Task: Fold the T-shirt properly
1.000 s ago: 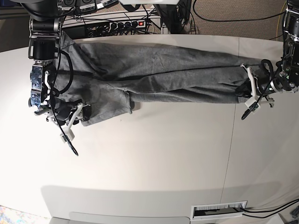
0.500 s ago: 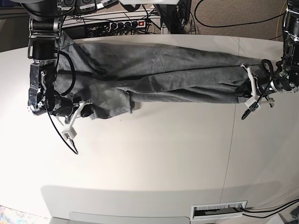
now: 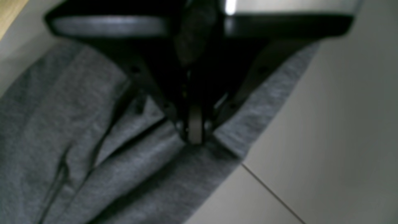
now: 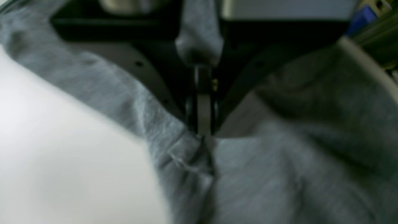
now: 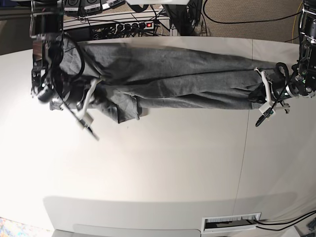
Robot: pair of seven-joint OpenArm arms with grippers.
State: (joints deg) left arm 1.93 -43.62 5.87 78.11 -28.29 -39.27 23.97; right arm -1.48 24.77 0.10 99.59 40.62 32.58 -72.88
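The grey T-shirt (image 5: 173, 74) lies stretched in a long band across the far part of the table. In the base view my right gripper (image 5: 100, 98) is at its left end, shut on a pinched fold of the T-shirt (image 4: 279, 174); the right wrist view shows the jaws (image 4: 203, 130) closed with cloth bunched between them. At the right end my left gripper (image 5: 256, 96) is shut on the hem edge. The left wrist view shows those jaws (image 3: 195, 137) pressed together on the T-shirt (image 3: 93, 149), raised above the table.
A power strip with cables (image 5: 131, 24) sits behind the table's far edge. The white table (image 5: 163, 163) has a seam line (image 5: 245, 123) running front to back. A white slotted plate (image 5: 232, 223) lies at the front edge.
My right gripper has shut on the shirt's left end and carried it away from the table's front edge toward the shirt's body. The left arm has held still.
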